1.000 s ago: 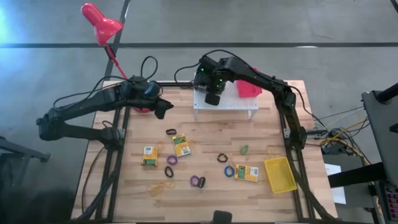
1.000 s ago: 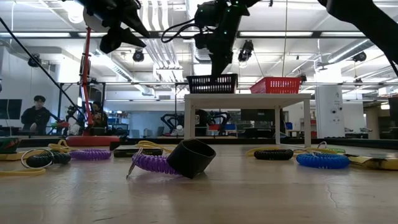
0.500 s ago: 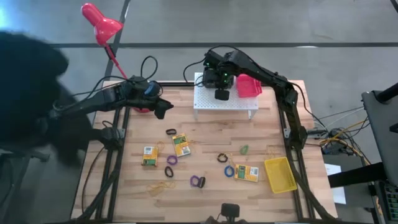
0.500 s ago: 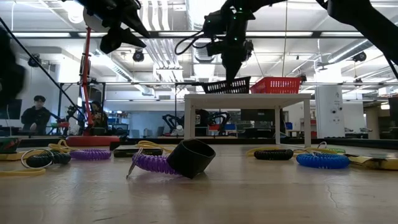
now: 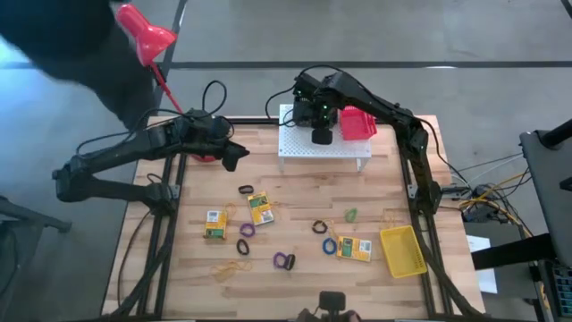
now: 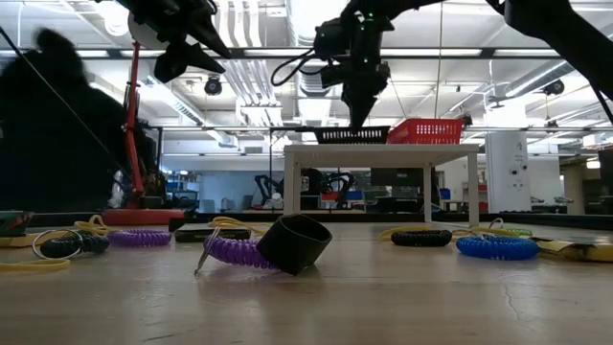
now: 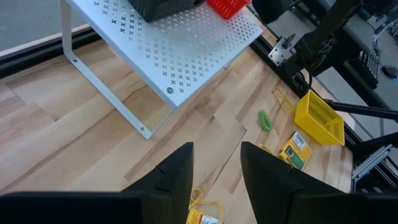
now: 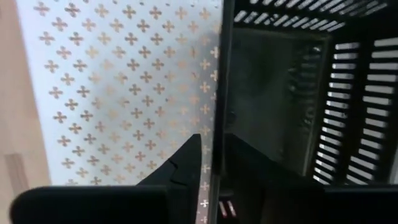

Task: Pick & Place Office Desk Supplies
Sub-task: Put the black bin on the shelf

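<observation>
- Pincer of the right arm point(image 8: 217, 168) sits over the white perforated stand point(image 5: 326, 150), astride one wall of the black tray point(image 6: 352, 134). Its jaws are only a little apart. A sliver of stand shows between one finger and the wall, so the hold looks slackened, not clamped.
- The black tray lies flat on the stand, just beside the red tray point(image 5: 359, 125). The stand seems to be where trays get gathered.
- The left pincer point(image 7: 214, 177) hangs above the bench point(image 5: 295, 192) just off the stand's end. Its jaws are parted and empty, probably waiting its turn.
- In front of the stand, well apart from it, card boxes point(image 5: 260, 209), small rings point(image 5: 283, 260) and the yellow tray point(image 5: 402, 250) lie scattered on the bench.
- The boxes carry print, but none of it can be read.
</observation>
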Action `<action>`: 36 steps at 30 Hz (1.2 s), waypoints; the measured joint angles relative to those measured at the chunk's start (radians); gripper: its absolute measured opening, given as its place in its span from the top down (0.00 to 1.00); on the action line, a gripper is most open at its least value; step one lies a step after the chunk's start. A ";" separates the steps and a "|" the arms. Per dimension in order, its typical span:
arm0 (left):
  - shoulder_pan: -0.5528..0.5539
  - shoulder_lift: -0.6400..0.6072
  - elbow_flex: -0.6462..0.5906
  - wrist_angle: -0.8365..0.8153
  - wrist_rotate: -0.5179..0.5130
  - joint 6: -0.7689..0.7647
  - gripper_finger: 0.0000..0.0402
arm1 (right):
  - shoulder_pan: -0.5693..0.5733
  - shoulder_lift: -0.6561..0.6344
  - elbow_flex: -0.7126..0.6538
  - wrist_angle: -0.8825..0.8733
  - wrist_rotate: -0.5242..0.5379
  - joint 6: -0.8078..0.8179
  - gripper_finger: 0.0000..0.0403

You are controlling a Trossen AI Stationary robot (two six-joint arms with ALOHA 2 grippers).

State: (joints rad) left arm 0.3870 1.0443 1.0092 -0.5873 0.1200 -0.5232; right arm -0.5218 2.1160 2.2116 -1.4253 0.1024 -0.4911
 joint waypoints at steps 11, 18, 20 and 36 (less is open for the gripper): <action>0.000 0.000 0.000 0.000 0.000 -0.002 0.66 | 0.012 -0.032 0.105 -0.078 -0.005 0.120 0.67; 0.000 0.000 0.000 0.002 0.000 -0.002 0.66 | 0.012 -0.227 0.066 -0.145 -0.102 0.212 0.69; 0.000 0.000 0.000 0.001 0.000 -0.002 0.66 | 0.013 -0.301 0.018 -0.146 -0.151 0.207 0.70; 0.000 0.000 0.000 0.015 0.000 -0.002 0.66 | 0.029 -0.630 -0.597 0.337 -0.262 0.411 0.79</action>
State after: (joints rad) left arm 0.3870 1.0443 1.0092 -0.5724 0.1200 -0.5247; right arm -0.4926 1.4859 1.6143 -1.0879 -0.1599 -0.0796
